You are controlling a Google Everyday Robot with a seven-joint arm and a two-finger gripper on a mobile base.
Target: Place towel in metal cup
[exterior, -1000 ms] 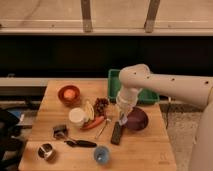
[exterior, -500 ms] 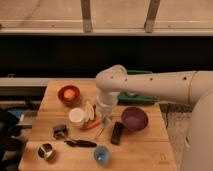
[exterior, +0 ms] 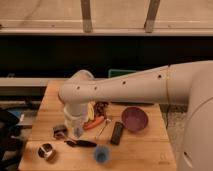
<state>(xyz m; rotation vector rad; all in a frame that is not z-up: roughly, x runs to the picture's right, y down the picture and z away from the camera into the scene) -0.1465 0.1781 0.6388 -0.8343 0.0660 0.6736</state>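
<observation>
A dark wall with a pale rail along its top runs behind a wooden table (exterior: 150, 155), and a green tray (exterior: 121, 74) sits at the table's far edge, at about 12 o'clock. The robot's thick white arm (exterior: 125, 87) reaches in from the right and crosses above the table to a bend over its left half. From there the wrist drops straight down. The gripper (exterior: 77, 131) hangs at the end of it, well above the left-centre of the board. It is closed, but I cannot tell whether it holds anything. Below the gripper, at its 9 o'clock, lies a small grey crumpled lump (exterior: 60, 131) that may be the towel, though I cannot say for sure. The metal cup (exterior: 46, 151) stands upright near the front-left corner, at roughly 7 o'clock from the gripper and apart from it. A dark utensil (exterior: 80, 143) lies flat between the two, below the gripper. A small blue cup (exterior: 101, 154) stands at the front edge, at 5 o'clock from the gripper. At its 3 o'clock are an orange-red carrot-like piece (exterior: 97, 122), a black remote-shaped bar (exterior: 117, 133) and, further right, a purple bowl (exterior: 134, 118). Something yellow and dark red (exterior: 100, 107) shows just behind the wrist, half hidden.
</observation>
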